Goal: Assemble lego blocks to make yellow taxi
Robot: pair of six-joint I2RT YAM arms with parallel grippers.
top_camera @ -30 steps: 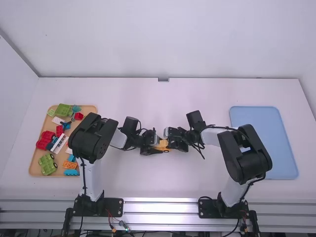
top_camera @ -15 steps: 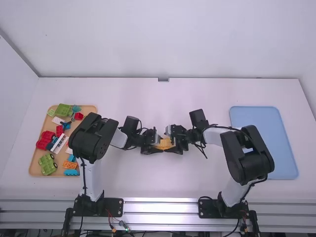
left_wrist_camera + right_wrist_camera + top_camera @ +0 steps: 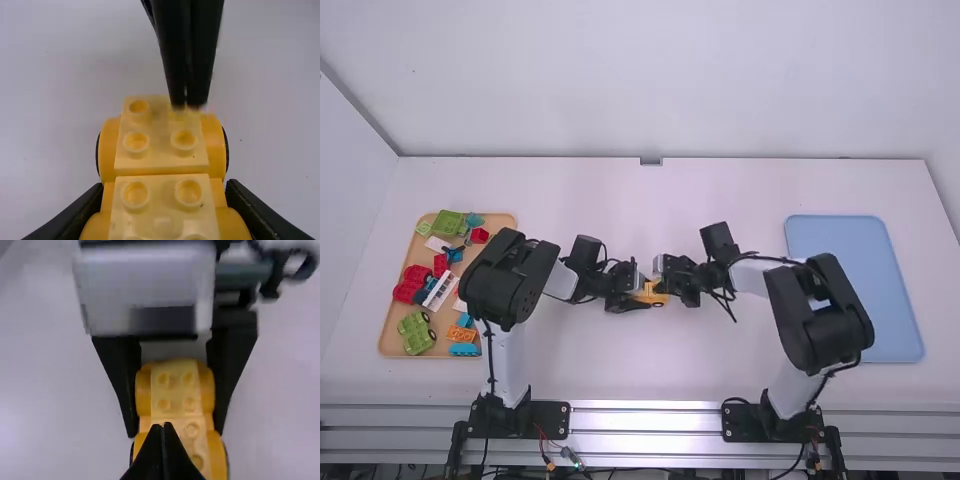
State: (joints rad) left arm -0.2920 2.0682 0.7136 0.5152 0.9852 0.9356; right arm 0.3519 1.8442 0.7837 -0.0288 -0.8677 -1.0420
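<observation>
The left gripper holds the yellow car between its jaws; at the car's free end is the right gripper, jaws closed, empty.

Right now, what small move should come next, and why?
Probably opening the right gripper and drawing it back from the yellow car: the left gripper clamps its sides, while the right gripper, shut and empty, has its fingertips right at the studs.
</observation>
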